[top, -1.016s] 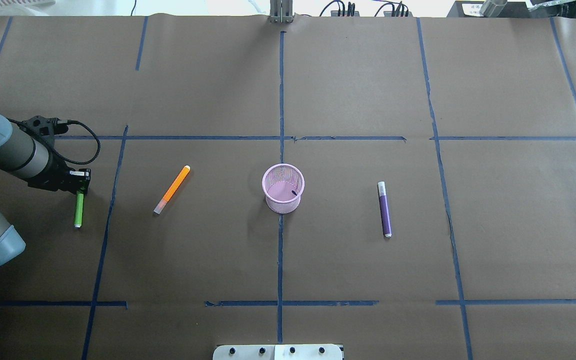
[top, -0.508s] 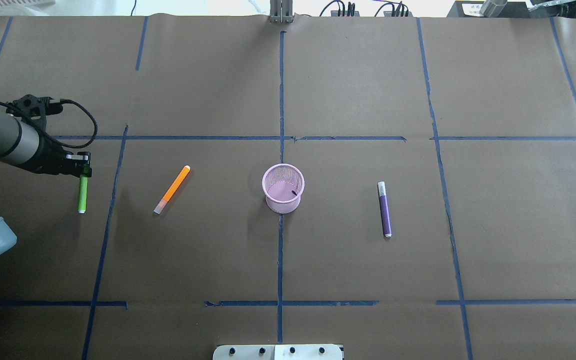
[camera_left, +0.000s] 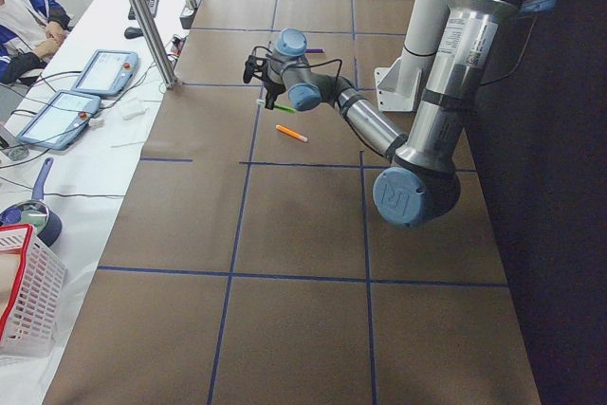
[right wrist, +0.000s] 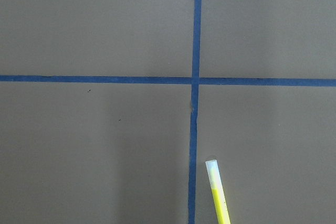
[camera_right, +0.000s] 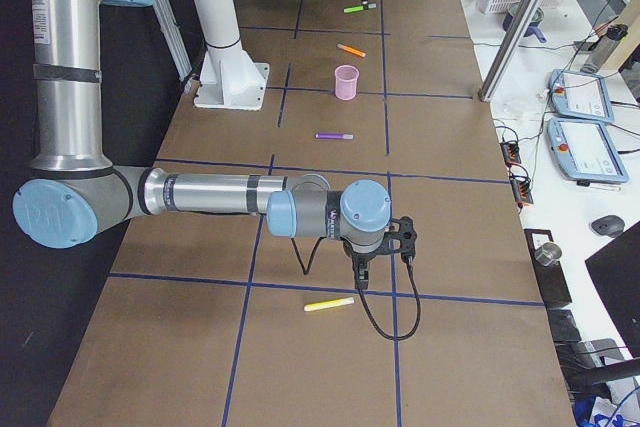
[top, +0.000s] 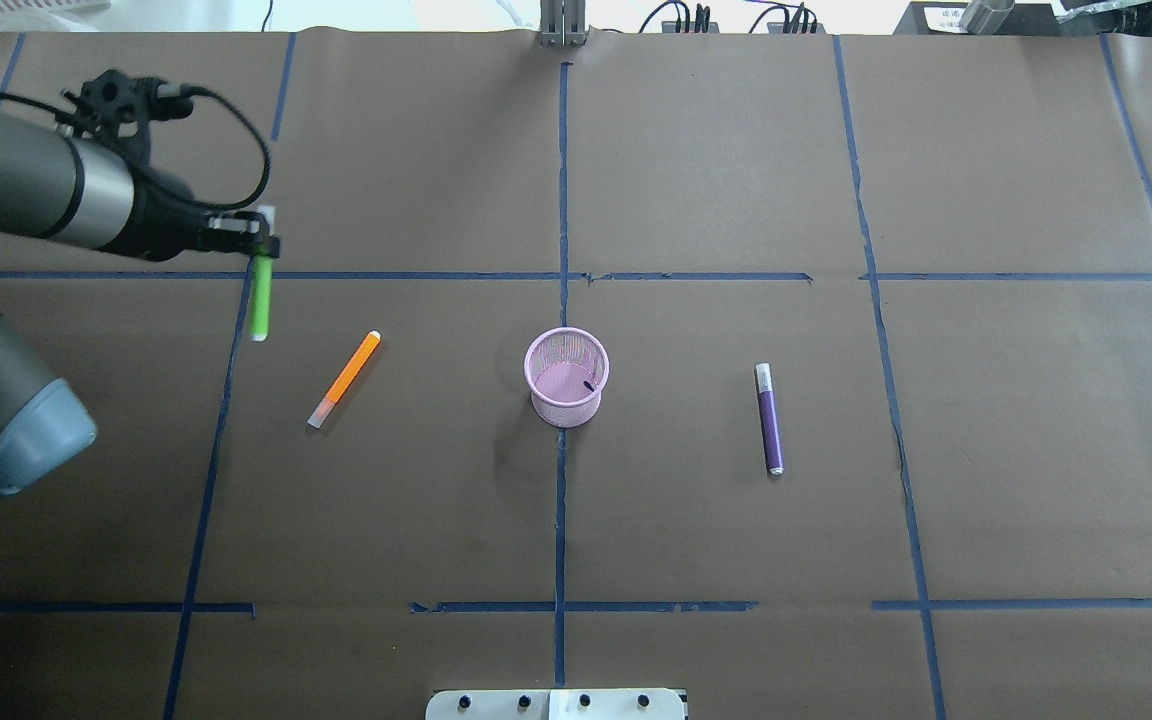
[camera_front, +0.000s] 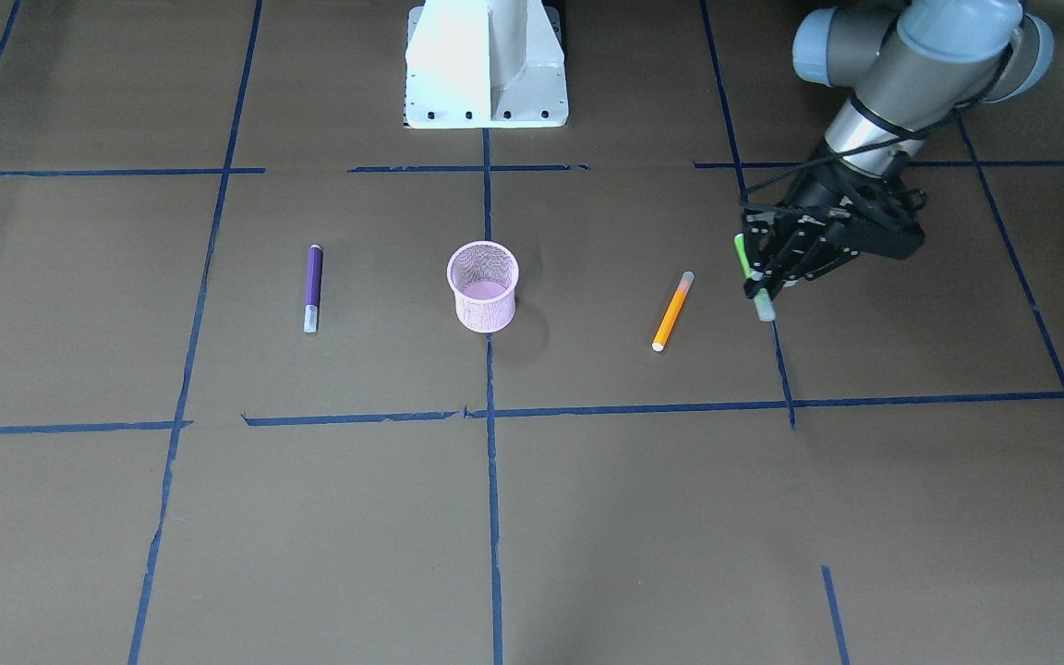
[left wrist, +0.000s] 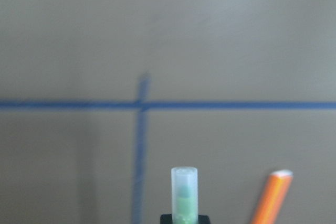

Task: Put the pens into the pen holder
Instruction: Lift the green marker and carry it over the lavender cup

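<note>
- My left gripper [top: 261, 243] is clamped on the green pen [top: 259, 300], which it holds above the table; I cannot tell how the right gripper [camera_right: 362, 272] stands.
- This looks like the carry step. Next I'd cross to the pen holder [top: 564, 412], tip the pen upright and release.
- The orange pen [top: 344, 378] and the purple pen [top: 769, 420] lie on the table.

Upright at the middle of the brown paper-covered table [top: 736, 150], a small round pink wire-mesh cup [top: 566, 412]. Flat on the table to the robot's left of that cup, a slim orange marker pen [top: 344, 378]; flat to the cup's right, about as far off, a slim purple marker pen [top: 769, 418]. Farther left of the cup than the orange pen and farther from the robot's base, a slim bright green marker pen [top: 260, 298], clamped in the left gripper [top: 263, 250]; far to the cup's right, past the purple pen, a slim yellow pen [camera_right: 329, 303] flat on the table.
</note>
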You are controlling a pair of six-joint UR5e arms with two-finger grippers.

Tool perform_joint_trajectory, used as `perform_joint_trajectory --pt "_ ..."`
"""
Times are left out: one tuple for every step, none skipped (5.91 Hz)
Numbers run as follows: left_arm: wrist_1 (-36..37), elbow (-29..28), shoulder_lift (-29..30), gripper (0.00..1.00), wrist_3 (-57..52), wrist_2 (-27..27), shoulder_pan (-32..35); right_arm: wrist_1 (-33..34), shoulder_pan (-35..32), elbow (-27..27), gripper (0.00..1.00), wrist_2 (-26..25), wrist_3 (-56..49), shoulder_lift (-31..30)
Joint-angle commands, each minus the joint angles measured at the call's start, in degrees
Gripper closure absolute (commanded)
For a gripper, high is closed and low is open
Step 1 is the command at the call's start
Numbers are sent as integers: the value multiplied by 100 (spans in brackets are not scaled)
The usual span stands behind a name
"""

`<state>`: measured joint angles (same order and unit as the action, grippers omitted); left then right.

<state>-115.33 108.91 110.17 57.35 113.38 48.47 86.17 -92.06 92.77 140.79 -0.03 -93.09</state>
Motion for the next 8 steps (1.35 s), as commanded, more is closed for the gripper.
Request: perform_joint_trajectory --pt "-112 86 627 100 -920 -1020 -275 -320 3 -197 0 1 12 -60" --pt "-730 43 542 100 -970 -1673 -782 -321 12 -198 0 1 12 -51" --pt "-1668 -157 462 100 -980 -1975 -1074 -312 30 -232 0 -7 21 -51" --pt "-2817 -568 453 100 -945 -2752 -1486 -320 73 -328 0 1 21 10" --pt "-3864 -1025 522 100 -971 -3378 -1899 -321 143 -390 0 -7 21 28" --pt "-4274 -1143 540 100 -953 -3706 -2068 -312 161 -400 0 1 21 28" --pt "-4339 -1318 749 100 -962 -4023 -2305 -312 162 -400 0 10 30 28" --pt "-4505 -1659 986 100 -953 -4287 -2455 -312 162 -391 0 10 30 28"
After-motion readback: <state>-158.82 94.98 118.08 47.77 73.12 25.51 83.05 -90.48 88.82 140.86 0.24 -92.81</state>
